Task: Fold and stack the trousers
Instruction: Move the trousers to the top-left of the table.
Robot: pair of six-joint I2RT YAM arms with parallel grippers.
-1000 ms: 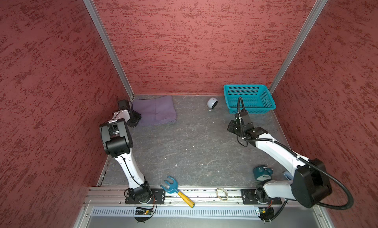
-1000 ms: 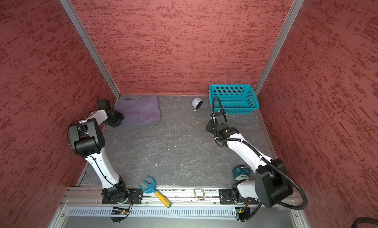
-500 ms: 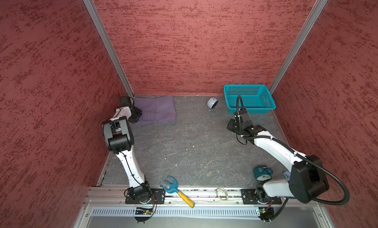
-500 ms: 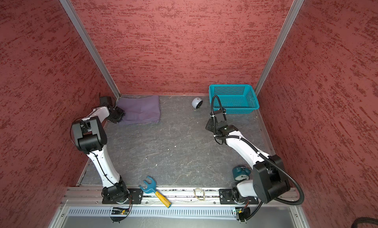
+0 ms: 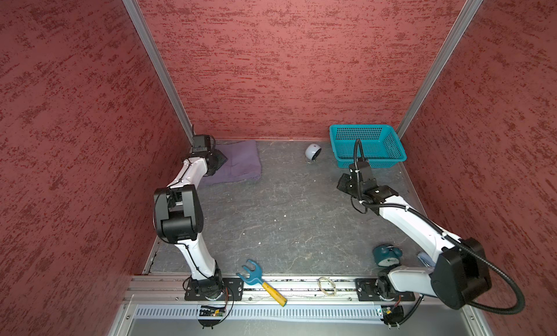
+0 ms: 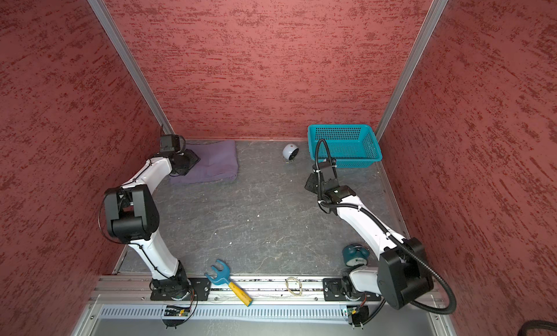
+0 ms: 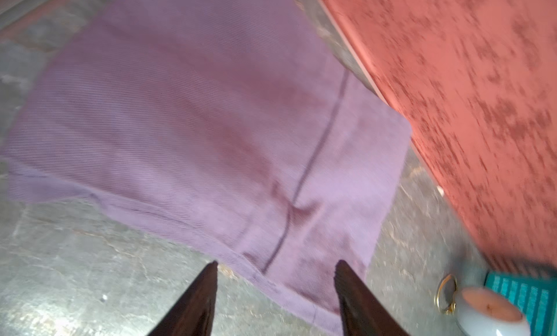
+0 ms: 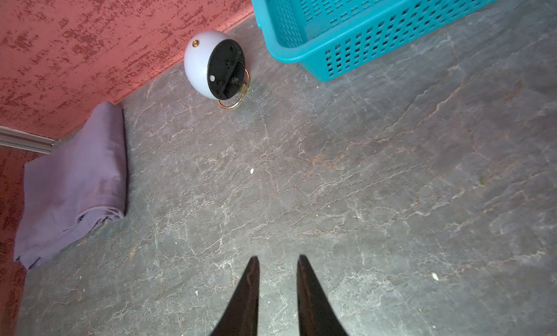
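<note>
Folded, ribbed purple trousers [image 5: 238, 162] on veined grey worktop [image 5: 286, 214]
Left claw [image 7: 276, 261] wide at the soft cloth's edge; right claw [image 8: 278, 256] narrow, empty

This is a robot test cell in a lab. Red textured panels [image 5: 286, 63] close in three sides in both top views, joined by aluminium posts [image 5: 157, 66] toward the upper corners of the frame. A grey stone-patterned floor [image 5: 286, 217] fills the centre. Along the bottom edge an aluminium rail [image 5: 295, 295] carries two bolted arm bases [image 5: 211, 289], with a bare circuit board [image 5: 211, 312] and a vented strip [image 5: 286, 312] beneath it.
</note>
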